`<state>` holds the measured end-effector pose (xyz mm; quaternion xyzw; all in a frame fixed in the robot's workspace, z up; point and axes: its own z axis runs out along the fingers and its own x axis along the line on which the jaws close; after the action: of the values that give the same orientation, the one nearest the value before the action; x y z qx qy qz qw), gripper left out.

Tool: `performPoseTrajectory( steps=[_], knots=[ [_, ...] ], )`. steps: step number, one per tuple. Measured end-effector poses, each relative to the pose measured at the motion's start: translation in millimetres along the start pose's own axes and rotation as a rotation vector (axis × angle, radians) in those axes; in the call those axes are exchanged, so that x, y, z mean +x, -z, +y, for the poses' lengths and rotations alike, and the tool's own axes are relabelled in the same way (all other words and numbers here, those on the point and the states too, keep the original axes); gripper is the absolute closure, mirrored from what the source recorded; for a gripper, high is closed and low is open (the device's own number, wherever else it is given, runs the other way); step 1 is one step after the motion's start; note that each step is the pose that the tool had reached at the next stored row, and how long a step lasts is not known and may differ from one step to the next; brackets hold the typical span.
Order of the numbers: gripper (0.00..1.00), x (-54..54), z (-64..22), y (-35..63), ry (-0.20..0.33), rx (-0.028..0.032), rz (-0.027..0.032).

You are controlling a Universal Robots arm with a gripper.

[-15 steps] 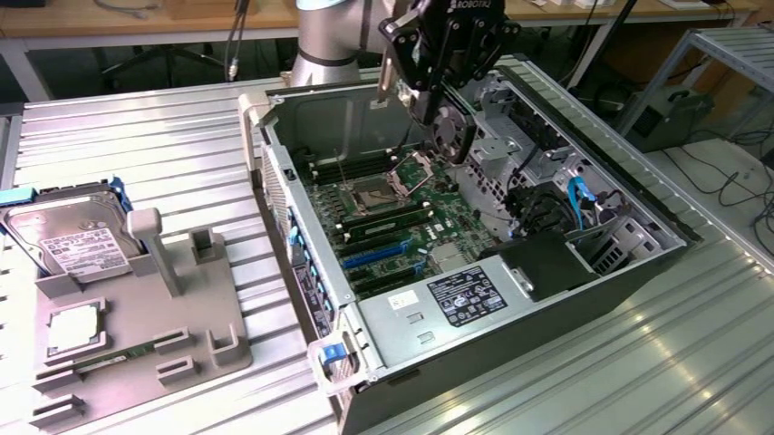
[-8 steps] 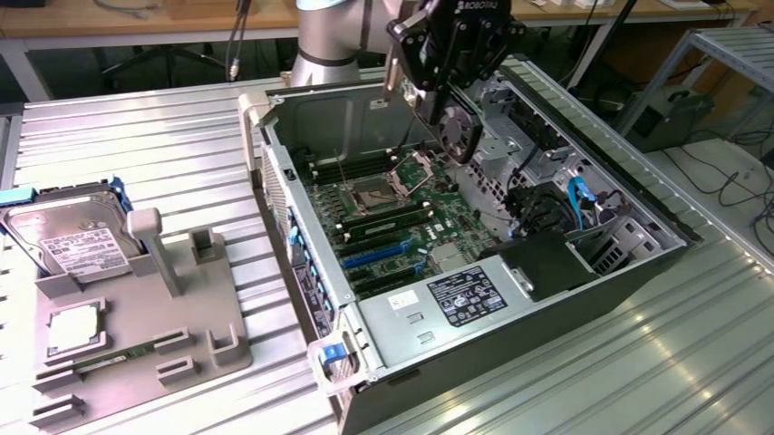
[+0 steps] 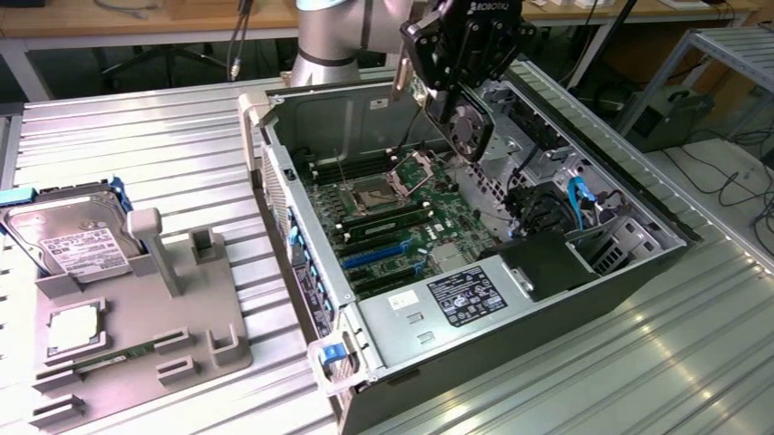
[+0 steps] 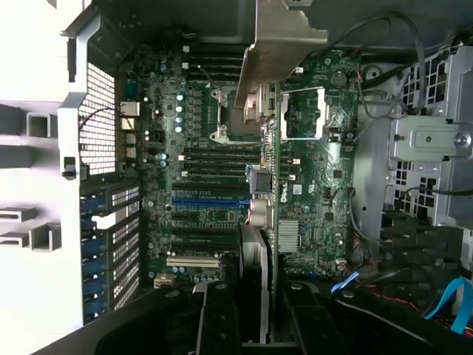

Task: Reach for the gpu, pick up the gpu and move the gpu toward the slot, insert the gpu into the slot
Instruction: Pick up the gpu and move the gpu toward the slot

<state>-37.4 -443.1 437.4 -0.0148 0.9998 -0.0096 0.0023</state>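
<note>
The ribbed silver aluminium table [image 3: 133,136] stretched across the scene, its grooves catching bright light toward the exterior view's right. Behind it ran a long pale wooden workbench [image 3: 109,23]. At the exterior view's right stood a grey metal frame rack [image 3: 726,45], with black cables [image 3: 740,181] trailing over the pale grey floor [image 3: 690,168] beside it.

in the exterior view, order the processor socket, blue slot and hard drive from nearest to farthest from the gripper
1. processor socket, on the motherboard near the gripper, whose jaws hold the gpu
2. blue slot, farther along the board past the socket
3. hard drive, outside the case at the exterior view's left
</note>
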Motion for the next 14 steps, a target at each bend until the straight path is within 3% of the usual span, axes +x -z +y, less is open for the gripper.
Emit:
performPoseTrajectory(
  steps=[14],
  knots=[
    [0.72,-30.5,-0.5,-3.2,0.0,0.0,0.0012]
  ],
)
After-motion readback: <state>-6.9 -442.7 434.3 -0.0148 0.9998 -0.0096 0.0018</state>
